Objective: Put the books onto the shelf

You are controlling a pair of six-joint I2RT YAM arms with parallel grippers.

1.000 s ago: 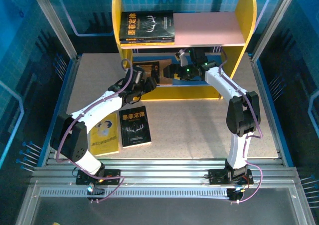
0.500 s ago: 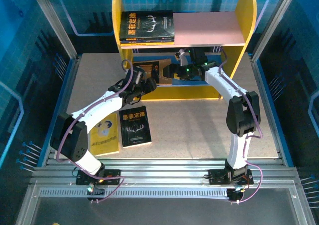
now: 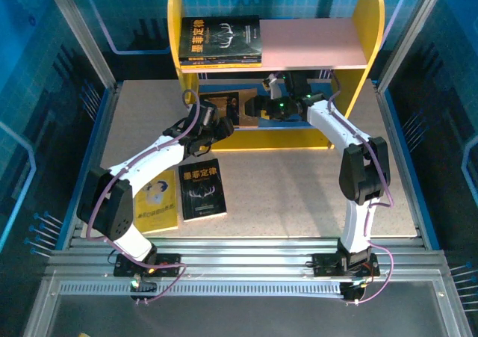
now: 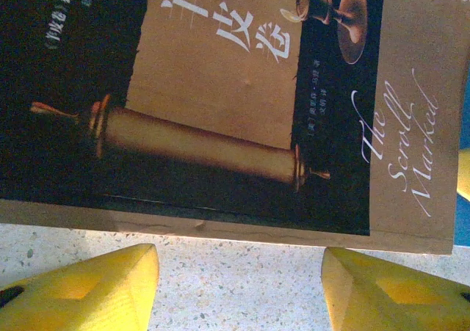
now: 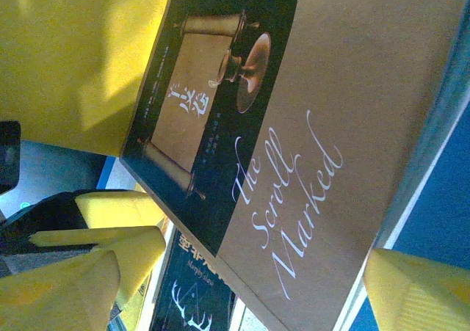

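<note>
A brown-black book point(image 3: 222, 104) lies in the lower tier of the shelf point(image 3: 314, 42), at its left end, and its cover point(image 4: 235, 103) reads "The Scroll Marked". My left gripper point(image 3: 226, 125) hovers in front of it, open, with bare tabletop between its yellow fingers point(image 4: 88, 287). My right gripper point(image 3: 250, 105) reaches into the lower tier from the right, open wide; the corner of that book point(image 5: 294, 147) lies between its fingers, with no visible clamp. A stack of black antler-cover books point(image 3: 219, 39) rests on the pink upper board. A black book point(image 3: 202, 188) and a yellow book point(image 3: 157, 199) lie on the table.
The shelf's yellow side panels point(image 3: 174, 31) and blue lower board point(image 3: 299, 120) hem in my right gripper. Blue enclosure walls with metal posts point(image 3: 82, 31) surround the table. Open tabletop point(image 3: 291, 187) stretches in front of the shelf between the arms.
</note>
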